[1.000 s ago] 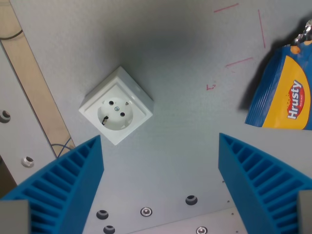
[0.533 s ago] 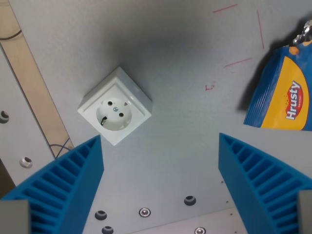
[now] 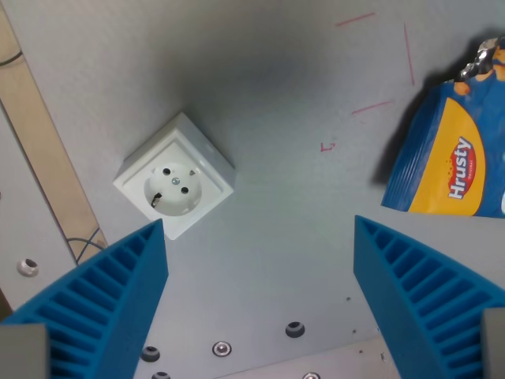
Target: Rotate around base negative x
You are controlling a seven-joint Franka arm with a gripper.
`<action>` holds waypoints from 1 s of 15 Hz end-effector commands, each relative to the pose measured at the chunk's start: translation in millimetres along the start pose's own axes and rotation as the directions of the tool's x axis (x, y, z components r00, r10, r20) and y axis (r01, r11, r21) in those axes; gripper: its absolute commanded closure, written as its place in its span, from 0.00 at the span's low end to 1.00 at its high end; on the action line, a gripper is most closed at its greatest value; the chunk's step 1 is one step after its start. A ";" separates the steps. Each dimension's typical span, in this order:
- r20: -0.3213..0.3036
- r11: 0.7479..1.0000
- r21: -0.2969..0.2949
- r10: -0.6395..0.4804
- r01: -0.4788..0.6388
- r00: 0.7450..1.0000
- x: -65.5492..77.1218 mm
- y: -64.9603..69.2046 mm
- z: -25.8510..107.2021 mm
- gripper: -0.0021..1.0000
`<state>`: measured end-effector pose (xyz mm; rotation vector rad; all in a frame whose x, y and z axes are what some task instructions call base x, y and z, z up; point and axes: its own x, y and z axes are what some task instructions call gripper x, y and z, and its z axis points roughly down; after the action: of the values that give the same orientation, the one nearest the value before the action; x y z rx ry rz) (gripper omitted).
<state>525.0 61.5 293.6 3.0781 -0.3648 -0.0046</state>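
While the wrist cam looks straight down on a grey table (image 3: 284,197), things run like this from the wrist view's left to right. Far left: a light wooden strip (image 3: 43,158) crosses the surface on a diagonal, w/ a thin dark line curling over it near the top and another near its lower end. Just beside it, lower down, a small round hole or bolt (image 3: 28,267) sits in the table. Next, the gripper's left blue ribbed finger (image 3: 95,316) fills the bottom-left corner. Above & just right of its tip: a white wall socket (image 3: 174,185), turned like a diamond, lying flat, apart from the finger. Along the bottom edge btwn the fingers, a few more holes/bolts (image 3: 294,328). Gripper (image 3: 260,229) fingers stand wide apart, nothing btwn them but bare table. Upper middle-right: thin red pen marks (image 3: 371,106) on the surface. Bottom right: the other blue ribbed finger (image 3: 426,300). Far right, above it & not touching: a blue-and-orange snack bag (image 3: 450,162) marked "Hrusty", cut off by the frame edge, its crinkled top end toward the upper right.
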 end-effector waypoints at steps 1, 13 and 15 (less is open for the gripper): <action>-0.043 0.984 -0.176 0.013 -0.020 0.999 -1.1 -3.3 -1.3 0.00; -0.078 0.945 -0.326 0.004 -0.029 0.997 -1.1 -3.3 -1.3 0.00; -0.084 0.936 -0.350 0.002 -0.031 0.996 -1.1 -3.3 -1.3 0.00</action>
<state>523.0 60.9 292.5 2.9324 -0.3312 0.0413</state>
